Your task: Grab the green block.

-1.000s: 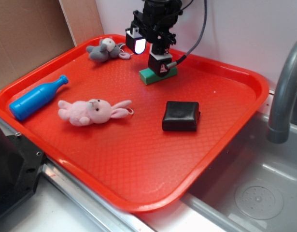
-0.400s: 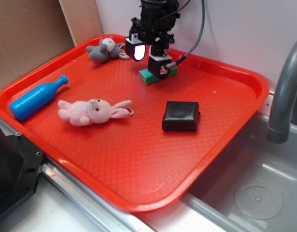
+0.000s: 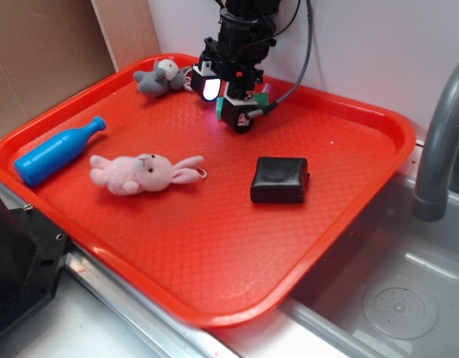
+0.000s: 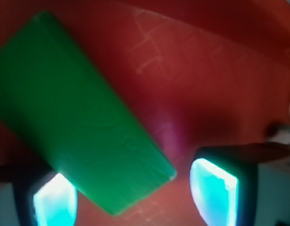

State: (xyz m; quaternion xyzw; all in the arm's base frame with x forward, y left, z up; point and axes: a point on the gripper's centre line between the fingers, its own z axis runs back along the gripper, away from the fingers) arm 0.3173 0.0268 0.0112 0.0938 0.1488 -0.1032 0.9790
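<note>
**End effector lowered over the green block**

Since a second ago your end effector [image 3: 228, 99] has moved down toward the red tray [image 3: 363, 186], and now hides most of the green block [image 3: 263, 90]. From the wrist view, the green block [image 4: 78, 117] lies diagonally on the tray [image 4: 206, 70]. Your fingers [image 4: 213, 188] stand spread apart; one block corner sits between them, nothing gripped. The black pouch [image 3: 280, 179] rests nearby.

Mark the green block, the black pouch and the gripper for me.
green block [image 4: 83, 117]: wrist view, middle of its top face.
black pouch [image 3: 280, 179]: exterior view, centre of its top.
gripper [image 4: 135, 193]: wrist view, midway between the two lit fingertips.
</note>
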